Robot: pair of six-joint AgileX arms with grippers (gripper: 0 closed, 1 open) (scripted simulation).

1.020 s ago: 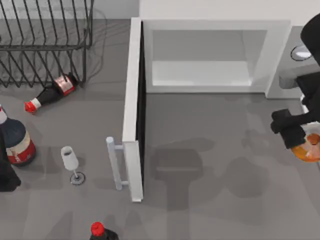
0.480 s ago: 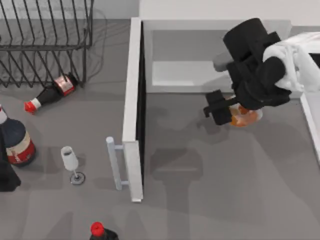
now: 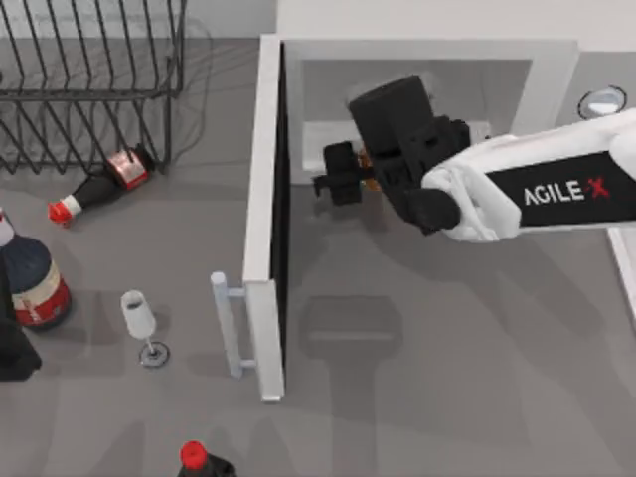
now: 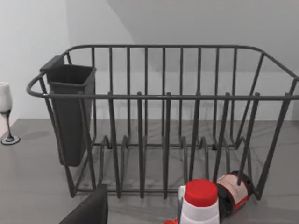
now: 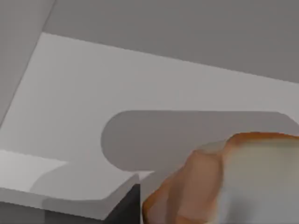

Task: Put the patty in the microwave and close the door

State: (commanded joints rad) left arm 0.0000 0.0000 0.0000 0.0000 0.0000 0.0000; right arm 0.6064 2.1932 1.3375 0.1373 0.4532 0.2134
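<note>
At the mouth of the microwave (image 3: pixel 542 99), the right gripper (image 3: pixel 350 171) is clamped on the patty (image 5: pixel 224 182), holding it over the cavity's near edge. The door (image 3: pixel 264 214) stands open to the left. The left arm sits parked at the table's left edge.

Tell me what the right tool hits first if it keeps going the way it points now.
Probably the microwave itself: the right tool, holding the patty, sits at the cavity mouth and points inward toward the door side. The cavity floor or an inner wall comes first; depth is unclear.
</note>
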